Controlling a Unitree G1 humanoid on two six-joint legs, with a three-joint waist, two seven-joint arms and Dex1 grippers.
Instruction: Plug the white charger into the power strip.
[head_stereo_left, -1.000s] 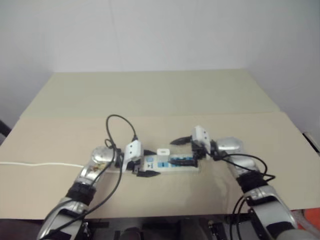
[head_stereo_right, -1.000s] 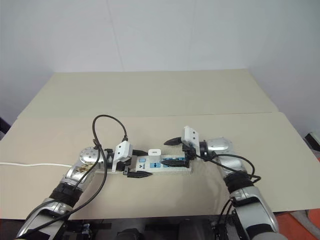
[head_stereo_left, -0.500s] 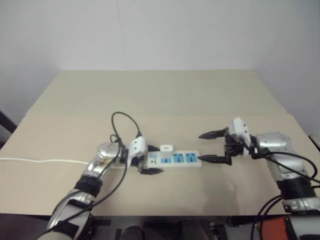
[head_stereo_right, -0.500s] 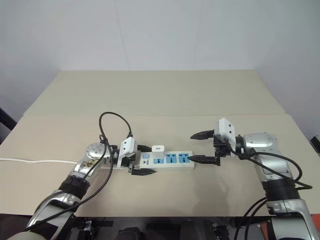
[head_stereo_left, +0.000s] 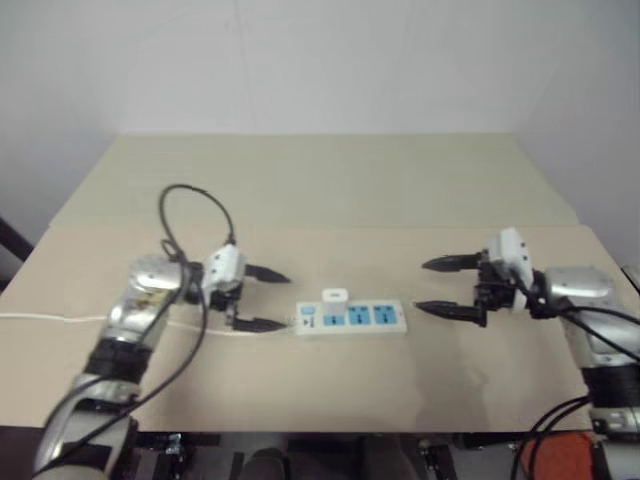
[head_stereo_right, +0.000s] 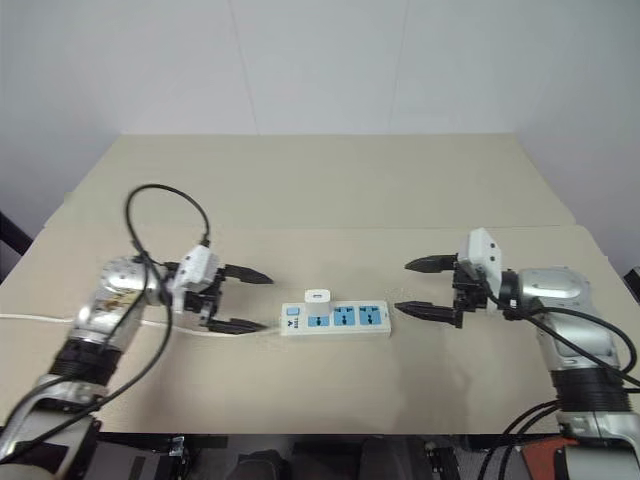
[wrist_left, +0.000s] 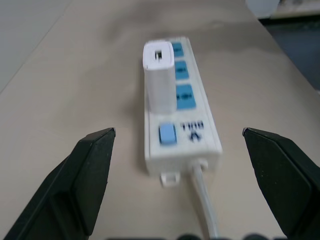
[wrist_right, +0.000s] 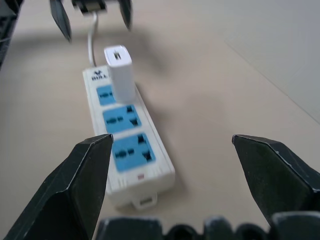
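The charger (wrist_left: 160, 75) stands upright in the strip (head_stereo_right: 335, 320), seated in the blue socket nearest the switch end, with the two other sockets bare beside it. The strip lies flat on the table (head_stereo_right: 320, 190), near its front edge and about midway between the two arms, its thin cord (head_stereo_left: 60, 320) trailing off to the robot's left. What has changed is around it: a second ago the left gripper (head_stereo_right: 232, 299) was open right at the switch end next to the charger and the right gripper (head_stereo_right: 428, 287) straddled the far end of the strip — now both have let go and drawn back to either side, each well clear of the strip. Both grippers stand with fingers spread wide and nothing between them; in the wrist views each pair of black fingers frames the strip from its own end without touching it. The charger stays put with no support, so the plugging-in looks finished — I'd judge the task done, with only the arms' retreat left.
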